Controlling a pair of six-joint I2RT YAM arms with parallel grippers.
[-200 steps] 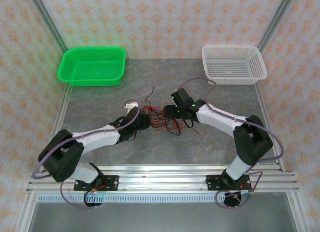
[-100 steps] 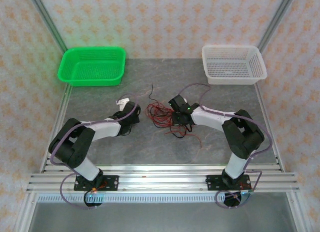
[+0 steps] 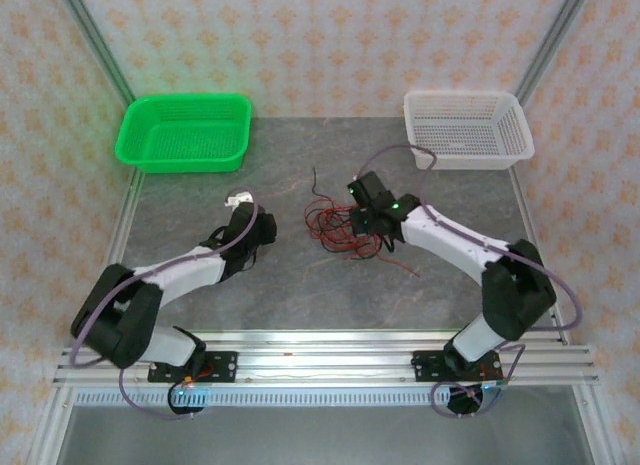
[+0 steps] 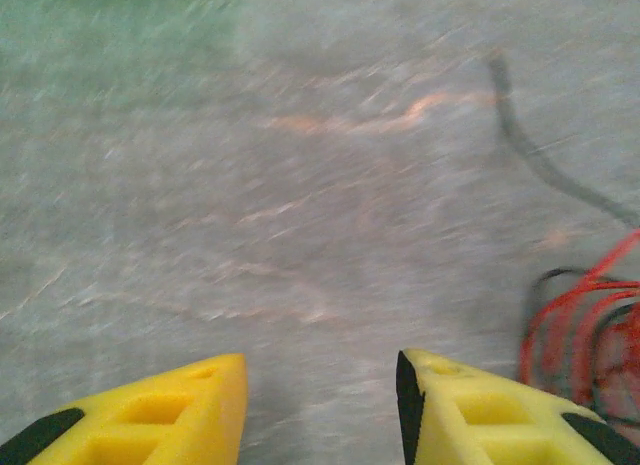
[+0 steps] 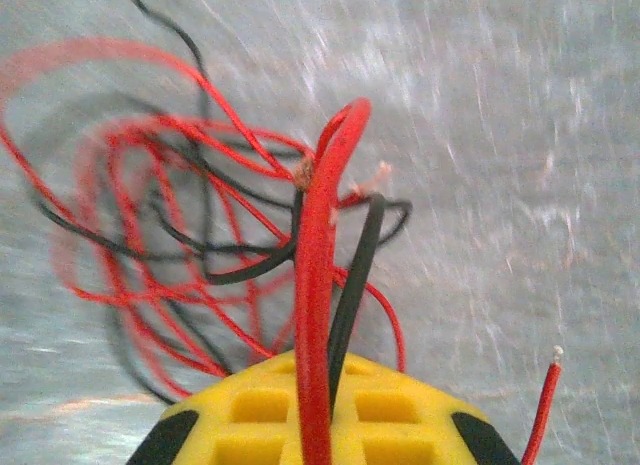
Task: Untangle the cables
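Note:
The cables [image 3: 332, 225] are a tangle of thin red and black wires on the grey table [image 3: 200, 200], mid-table. My right gripper [image 3: 368, 225] sits at the tangle's right edge. In the right wrist view it [image 5: 325, 410] is shut on a red and a black strand, with the looping cables [image 5: 190, 235] spread ahead of it. My left gripper [image 3: 264, 231] stands a little left of the tangle, apart from it. In the left wrist view it [image 4: 320, 405] is open over bare table, and the cables [image 4: 585, 325] lie off to the right.
A green basket [image 3: 185, 135] stands at the back left and a white basket [image 3: 465, 130] at the back right. A single black strand [image 3: 318, 180] runs back from the tangle. A loose red end [image 3: 405, 270] trails toward the front right. An aluminium rail [image 3: 320, 347] borders the near edge.
The right gripper has shut on strands and drawn the tangle slightly right and back. The left gripper has pulled away left from the tangle and narrowed.

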